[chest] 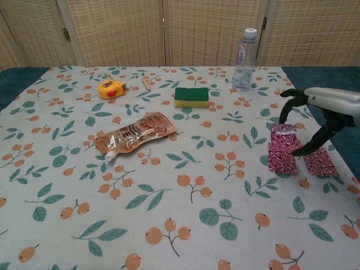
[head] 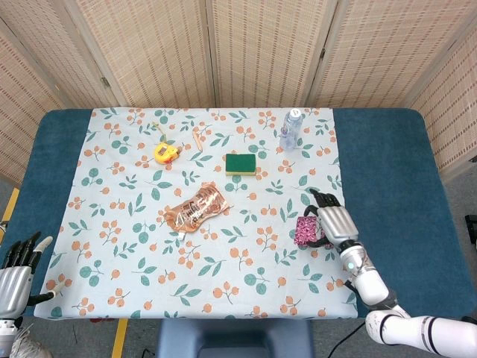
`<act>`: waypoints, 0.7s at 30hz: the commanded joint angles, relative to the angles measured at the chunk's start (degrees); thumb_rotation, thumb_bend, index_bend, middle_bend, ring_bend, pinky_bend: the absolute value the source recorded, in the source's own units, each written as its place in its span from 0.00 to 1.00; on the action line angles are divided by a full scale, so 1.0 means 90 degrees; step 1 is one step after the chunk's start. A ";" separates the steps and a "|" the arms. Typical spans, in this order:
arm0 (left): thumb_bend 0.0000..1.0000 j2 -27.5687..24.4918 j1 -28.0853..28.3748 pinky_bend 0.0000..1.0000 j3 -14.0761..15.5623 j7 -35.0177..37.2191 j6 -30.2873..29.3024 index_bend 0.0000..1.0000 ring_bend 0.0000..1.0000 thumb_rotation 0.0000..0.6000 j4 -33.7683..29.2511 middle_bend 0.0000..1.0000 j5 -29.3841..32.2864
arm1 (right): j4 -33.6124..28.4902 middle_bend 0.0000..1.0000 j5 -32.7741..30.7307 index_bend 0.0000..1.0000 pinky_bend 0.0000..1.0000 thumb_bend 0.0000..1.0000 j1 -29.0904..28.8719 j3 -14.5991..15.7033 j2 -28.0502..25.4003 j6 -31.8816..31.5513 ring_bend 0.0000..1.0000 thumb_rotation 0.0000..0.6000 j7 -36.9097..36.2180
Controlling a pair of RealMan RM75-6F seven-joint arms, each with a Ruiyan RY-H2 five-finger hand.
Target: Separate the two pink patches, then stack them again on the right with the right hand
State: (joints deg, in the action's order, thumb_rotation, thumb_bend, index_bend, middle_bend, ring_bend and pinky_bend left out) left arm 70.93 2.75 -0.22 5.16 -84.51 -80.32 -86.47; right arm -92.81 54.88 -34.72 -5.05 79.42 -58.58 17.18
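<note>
The right hand point(chest: 322, 115), grey metal with black fingers, is open near one patterned pink cloth patch point(chest: 282, 148); the second flat patch point(chest: 321, 161) lies at its 3 o'clock. The left hand point(head: 16, 270) rests with fingers apart.
</note>
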 commanded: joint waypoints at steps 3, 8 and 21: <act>0.22 0.0004 0.0016 0.00 0.0012 0.0043 0.0015 0.14 0.09 1.00 -0.0002 0.04 -0.0029 | 0.0312 0.02 0.0053 0.36 0.00 0.05 0.0343 0.0127 -0.0155 -0.0020 0.00 0.92 -0.0432; 0.22 -0.0008 0.0029 0.00 0.0013 0.0045 0.0030 0.14 0.09 1.00 -0.0030 0.04 -0.0033 | 0.0730 0.02 0.0054 0.34 0.00 0.05 0.0481 0.0103 -0.0078 0.0178 0.00 0.92 -0.0820; 0.22 -0.0043 0.0013 0.00 0.0032 0.0057 0.0056 0.14 0.09 1.00 -0.0079 0.04 0.0007 | 0.1523 0.02 0.0099 0.30 0.00 0.05 0.0463 -0.0002 0.0314 0.0776 0.00 0.91 -0.1172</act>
State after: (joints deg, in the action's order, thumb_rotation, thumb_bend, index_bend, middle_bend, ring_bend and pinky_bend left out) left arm 70.55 2.87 0.07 5.68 -84.01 -81.04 -86.42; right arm -79.31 55.67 -30.57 -4.98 82.08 -51.79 6.78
